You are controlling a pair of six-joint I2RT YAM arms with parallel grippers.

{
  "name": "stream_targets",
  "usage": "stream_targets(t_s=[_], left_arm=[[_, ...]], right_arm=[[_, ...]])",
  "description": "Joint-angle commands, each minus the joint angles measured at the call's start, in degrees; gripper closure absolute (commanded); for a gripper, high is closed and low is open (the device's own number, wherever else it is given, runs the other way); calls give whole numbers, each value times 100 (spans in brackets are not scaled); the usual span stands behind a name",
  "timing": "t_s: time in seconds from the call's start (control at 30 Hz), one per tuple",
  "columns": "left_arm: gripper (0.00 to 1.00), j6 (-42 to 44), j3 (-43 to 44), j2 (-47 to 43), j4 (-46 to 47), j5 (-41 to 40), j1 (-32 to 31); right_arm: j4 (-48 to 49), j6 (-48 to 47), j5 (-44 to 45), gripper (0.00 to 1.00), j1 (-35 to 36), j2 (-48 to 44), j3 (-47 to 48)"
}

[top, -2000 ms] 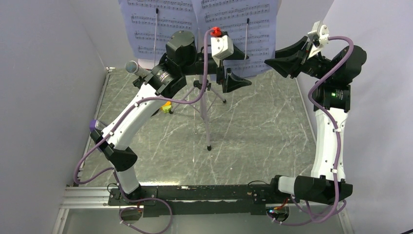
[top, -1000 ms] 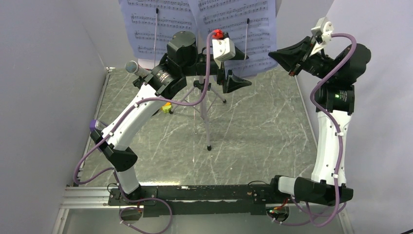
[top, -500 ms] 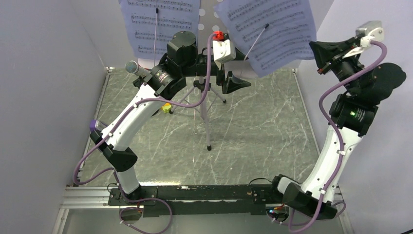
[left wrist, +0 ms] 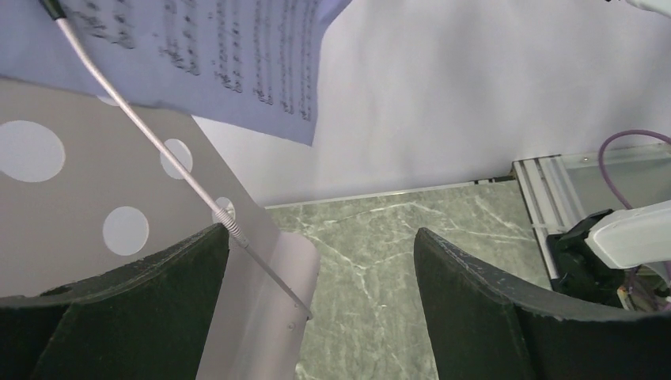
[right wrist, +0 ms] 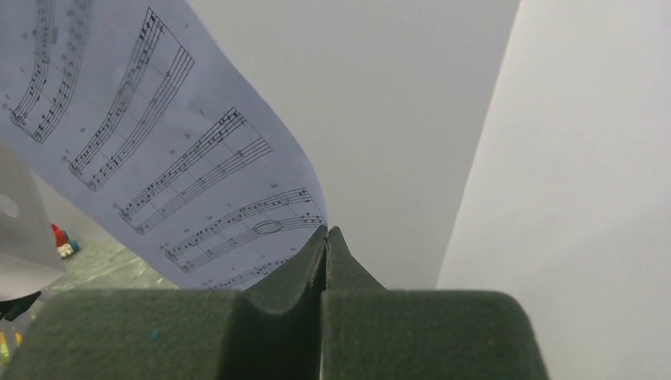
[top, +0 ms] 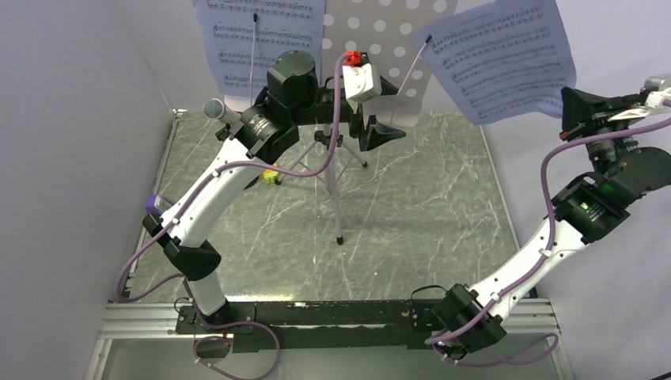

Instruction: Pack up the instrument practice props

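The grey perforated music stand [top: 380, 28] stands on tripod legs [top: 336, 198] at the back. One white sheet-music page [top: 257, 39] rests on its left half under a wire holder. My right gripper [top: 568, 103] is shut on the lower corner of a second page [top: 502, 59], held in the air to the right of the stand; the wrist view shows the tips [right wrist: 327, 231] pinching that page [right wrist: 158, 142]. My left gripper [left wrist: 318, 233] is open, with the stand's lower right corner [left wrist: 261, 317] between its fingers, close to the left one.
A silver microphone [top: 217, 109] pokes out behind the left arm. The purple metronome [top: 154, 203] sits by the left wall. The small orange-and-yellow-green block [top: 271, 174] lies near the tripod. White walls close in on both sides.
My right gripper has pulled the right-hand page off the stand and carried it rightward, baring the perforated desk. The left arm has barely moved.
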Motion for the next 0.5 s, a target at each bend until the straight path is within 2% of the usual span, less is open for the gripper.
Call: stream_targets(t_s=[0.0,0.13,0.27,0.47], left_arm=[[10,258,16,-403,-82,-372,-48],[8,449,-163,-544,-162,-845,-42],[6,542,-323,-684,-150,-1441,-47],[4,758,-409,-971,-251,-1790,-48]], right_arm=[[785,875,-548,100,-473,121,-286],[611,544,-818,100,-693,22,-642],[224,-203,-931,100,-911,-375,-1204],[-650,-1272,-1033,100,-1210,-668,-1728]])
